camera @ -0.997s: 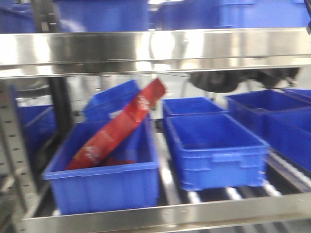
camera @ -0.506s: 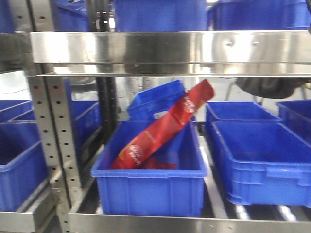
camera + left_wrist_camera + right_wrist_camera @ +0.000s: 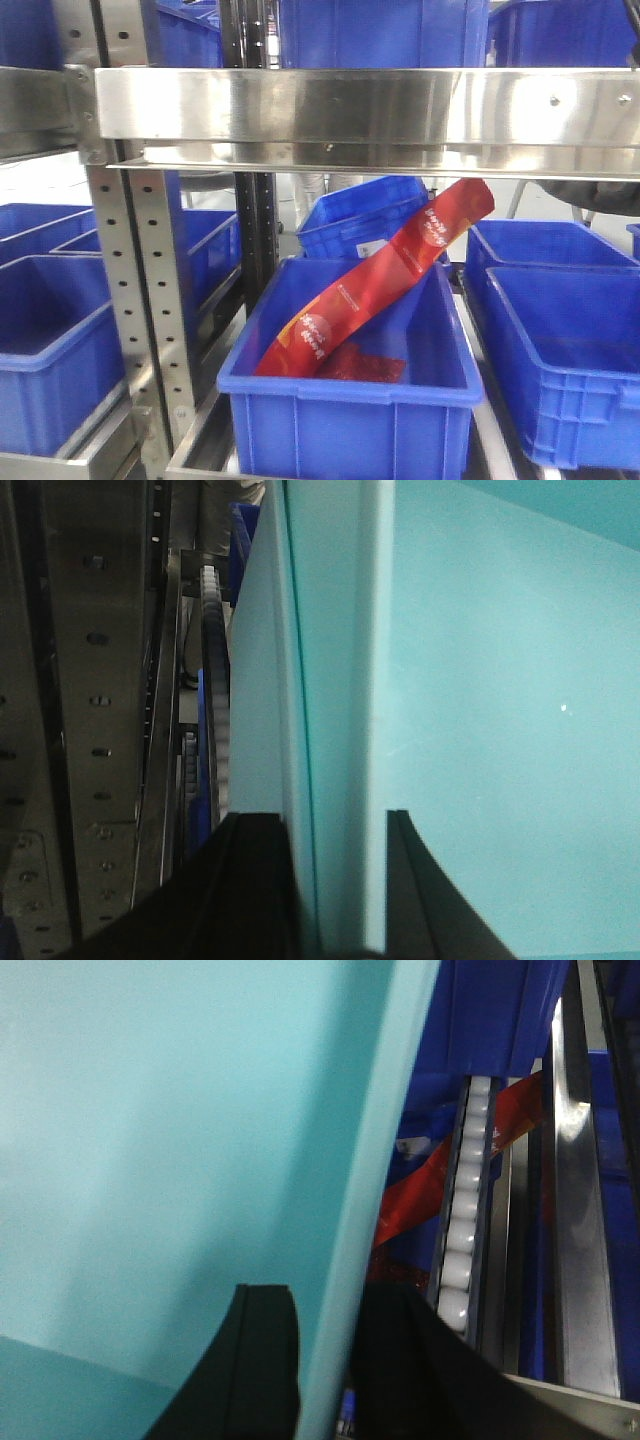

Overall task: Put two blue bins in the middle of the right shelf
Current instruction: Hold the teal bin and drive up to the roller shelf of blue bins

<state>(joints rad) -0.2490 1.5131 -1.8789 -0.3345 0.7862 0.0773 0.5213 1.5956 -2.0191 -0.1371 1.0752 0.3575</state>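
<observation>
1. Front view: steel shelf rack (image 3: 360,105) w/ perforated upright post (image 3: 140,300) at left; a horizontal steel beam runs across the top of the middle level.
2. Centre blue bin (image 3: 350,410) sits at the front of the middle level. It holds 1 long red packet (image 3: 385,280), tilted, lower end inside the bin, upper end sticking out past the back rim toward the right.
3. Behind it: 1 more blue bin, tilted (image 3: 360,215), touching or just behind the centre bin; contact can't be confirmed.
4. Right of centre bin: 2 blue bins, one in front (image 3: 560,370), one behind (image 3: 540,240). Front one is just beside the centre bin, a narrow gap between.
5. Left bay, past the post: at least 3 blue bins (image 3: 50,350) in a row front to back.
6. Upper level: at least 2 blue bins (image 3: 380,30) seen, tops cut off by the frame edge.
7. Left wrist view: left gripper (image 3: 335,880) clamped on a thin pale teal bin wall (image 3: 330,680), one dark finger on each side of the edge. Rack upright visible at left.
8. Right wrist view: right gripper (image 3: 325,1360) likewise clenched on a teal bin wall (image 3: 370,1180), fingers on both faces.
9. Right wrist view also shows 1 roller track (image 3: 462,1200) w/ white rollers, red packet beyond it.
</observation>
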